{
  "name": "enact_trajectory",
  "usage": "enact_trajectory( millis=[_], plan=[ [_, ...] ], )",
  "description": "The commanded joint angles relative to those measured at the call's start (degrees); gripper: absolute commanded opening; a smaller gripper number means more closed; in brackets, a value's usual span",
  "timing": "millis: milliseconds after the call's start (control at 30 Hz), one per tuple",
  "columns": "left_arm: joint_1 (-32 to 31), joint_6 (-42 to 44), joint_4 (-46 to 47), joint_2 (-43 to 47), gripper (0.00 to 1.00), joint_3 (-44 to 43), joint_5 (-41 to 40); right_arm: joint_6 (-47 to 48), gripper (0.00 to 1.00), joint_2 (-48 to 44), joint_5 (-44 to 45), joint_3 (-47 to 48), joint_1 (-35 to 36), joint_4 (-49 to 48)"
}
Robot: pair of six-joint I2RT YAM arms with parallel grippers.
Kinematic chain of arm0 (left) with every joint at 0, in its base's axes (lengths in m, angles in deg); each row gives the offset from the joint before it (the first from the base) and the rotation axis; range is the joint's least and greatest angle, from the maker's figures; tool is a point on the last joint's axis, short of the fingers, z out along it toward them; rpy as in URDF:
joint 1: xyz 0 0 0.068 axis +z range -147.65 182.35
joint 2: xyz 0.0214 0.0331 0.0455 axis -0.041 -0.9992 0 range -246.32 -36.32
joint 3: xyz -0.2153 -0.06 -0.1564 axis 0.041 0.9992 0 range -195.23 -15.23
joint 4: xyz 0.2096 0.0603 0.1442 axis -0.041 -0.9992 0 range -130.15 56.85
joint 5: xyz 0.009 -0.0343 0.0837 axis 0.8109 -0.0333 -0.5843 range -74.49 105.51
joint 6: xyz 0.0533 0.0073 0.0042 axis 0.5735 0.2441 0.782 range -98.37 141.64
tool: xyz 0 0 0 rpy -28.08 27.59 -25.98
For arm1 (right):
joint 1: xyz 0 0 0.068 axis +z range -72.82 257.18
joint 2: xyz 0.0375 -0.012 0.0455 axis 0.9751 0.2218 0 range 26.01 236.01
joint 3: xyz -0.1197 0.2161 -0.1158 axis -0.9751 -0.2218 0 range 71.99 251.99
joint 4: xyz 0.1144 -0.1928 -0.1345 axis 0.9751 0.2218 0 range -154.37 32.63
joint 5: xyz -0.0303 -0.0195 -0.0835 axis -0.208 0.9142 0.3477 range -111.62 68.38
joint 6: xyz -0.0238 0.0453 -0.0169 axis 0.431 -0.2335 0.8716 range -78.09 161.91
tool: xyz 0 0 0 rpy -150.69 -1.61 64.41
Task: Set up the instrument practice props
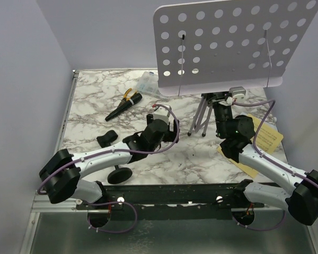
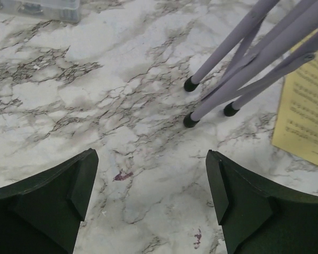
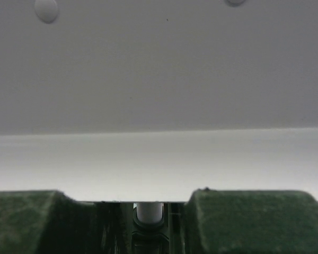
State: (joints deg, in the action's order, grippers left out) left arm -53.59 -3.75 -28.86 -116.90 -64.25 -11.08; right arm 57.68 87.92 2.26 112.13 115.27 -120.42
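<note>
Top external view showed the marble table (image 1: 95,100) with the lilac music stand (image 1: 228,42) upright toward its 1 o'clock corner, the perforated desk rising over both arms. Under that desk the right gripper (image 3: 143,203) sat narrowed, with the stand's pale post between its fingers. It appeared to be clamped there and steadying the stand, though the contact itself was hard to make out. The tripod (image 2: 254,74) stood with its legs bunched close together. The left gripper (image 2: 151,156) faced it with jaws spread wide and nothing between them. A yellow sheet-music page (image 2: 307,121) lay flat at 3 o'clock from that gripper, just beyond the legs. The legs themselves lay at 3 o'clock, their long axes slanting from the black feet (image 2: 190,120) on the marble up toward 2 o'clock. With the right arm occupied, the left arm was judged the free and nearer one for any work on those legs, which would call for reaching toward 3 o'clock.
</note>
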Motion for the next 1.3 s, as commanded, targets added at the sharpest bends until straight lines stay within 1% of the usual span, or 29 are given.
enact_trajectory(
  millis=[0,100,167,233,267,367,467,567,633,733,833,933,1067,1267],
  plan=[
    [-0.13,-0.73,5.4,5.05,0.9,1.92,7.74,-1.9,0.01,-1.23,0.37,5.11,0.28,-15.51],
    [-0.6,-0.11,6.74,4.6,0.89,0.45,9.19,-2.31,0.01,-1.23,0.34,5.45,0.32,-14.84],
    [-1.29,0.48,7.48,3.07,0.85,-1.34,8.75,-2.17,0.01,-1.2,0.65,5.68,0.31,-14.46],
    [-2.32,0.73,7.44,0.9,0.79,-3.54,5.17,-1.93,0.01,-1.02,1.33,5.95,0.28,-14.35],
    [-2.94,0.6,7.34,-0.18,0.78,-4.53,2.64,-1.97,0.01,-0.93,1.6,6.04,0.26,-14.23],
    [-4.82,2.07,7.39,-4.34,0.77,-8.19,-2.56,-1.97,0.01,-1.12,1.86,6.26,0.31,-13.59],
    [-6.12,2.73,7.36,-8.43,0.81,-11.32,-6.06,-1.89,0.0,-1.02,2.01,6.43,0.38,-13.21],
    [-7.34,3.34,7.42,-11.45,0.82,-13.78,-10.92,-1.52,0.0,-0.92,2.28,6.42,0.41,-13.55],
    [-7.78,4.24,7.59,-13.87,0.81,-15.37,-15.19,-1.51,0.01,-0.88,2.43,6.34,0.37,-13.72],
    [-8.03,6.06,7.62,-17.46,0.77,-18.2,-20.48,-1.78,0.0,-0.65,2.36,6.59,0.4,-13.82],
    [-8.04,7.06,8.5,-19.76,0.73,-20.13,-20.25,-1.98,0.01,-0.35,2.21,6.94,0.36,-13.65],
    [-8.04,7.66,8.69,-21.88,0.72,-22.42,-20.34,-2.16,0.0,-0.16,2.18,7.14,0.33,-13.61],
    [-7.96,9.55,9.24,-24.7,0.61,-24.38,-24.2,-2.63,0.01,-0.25,2.11,7.32,0.4,-13.14],
    [-7.54,12.47,10.62,-28.99,0.6,-27.66,-26.85,-3.27,0.01,-0.06,2.17,7.86,0.42,-12.68]
  ],
)
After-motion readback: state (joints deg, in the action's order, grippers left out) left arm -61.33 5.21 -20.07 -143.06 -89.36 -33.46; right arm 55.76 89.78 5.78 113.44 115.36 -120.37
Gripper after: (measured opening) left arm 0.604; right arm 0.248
